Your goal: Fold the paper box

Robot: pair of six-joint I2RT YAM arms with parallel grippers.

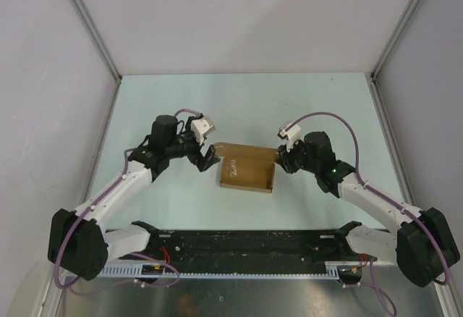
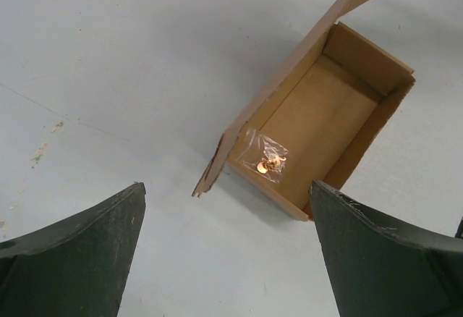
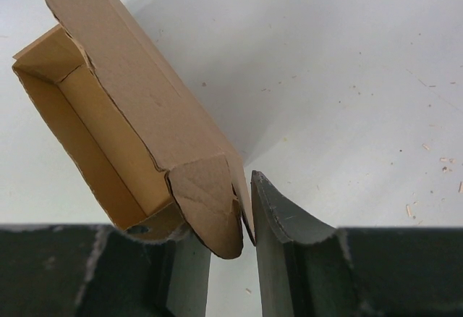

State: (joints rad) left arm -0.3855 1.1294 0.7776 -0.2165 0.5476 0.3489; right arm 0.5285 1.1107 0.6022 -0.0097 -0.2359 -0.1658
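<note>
Pinching the lid flap (image 3: 141, 78) of the paper box (image 1: 247, 174), right gripper (image 3: 244, 223) is clamped; left gripper (image 2: 226, 187) gapes, clear of it — thin flap could tear or slip under pull.

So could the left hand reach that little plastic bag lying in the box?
Probably yes. The paper box is open on top, its lid held up by the right hand, and the open left hand hovers near the plastic bag; nothing covers it.
</note>
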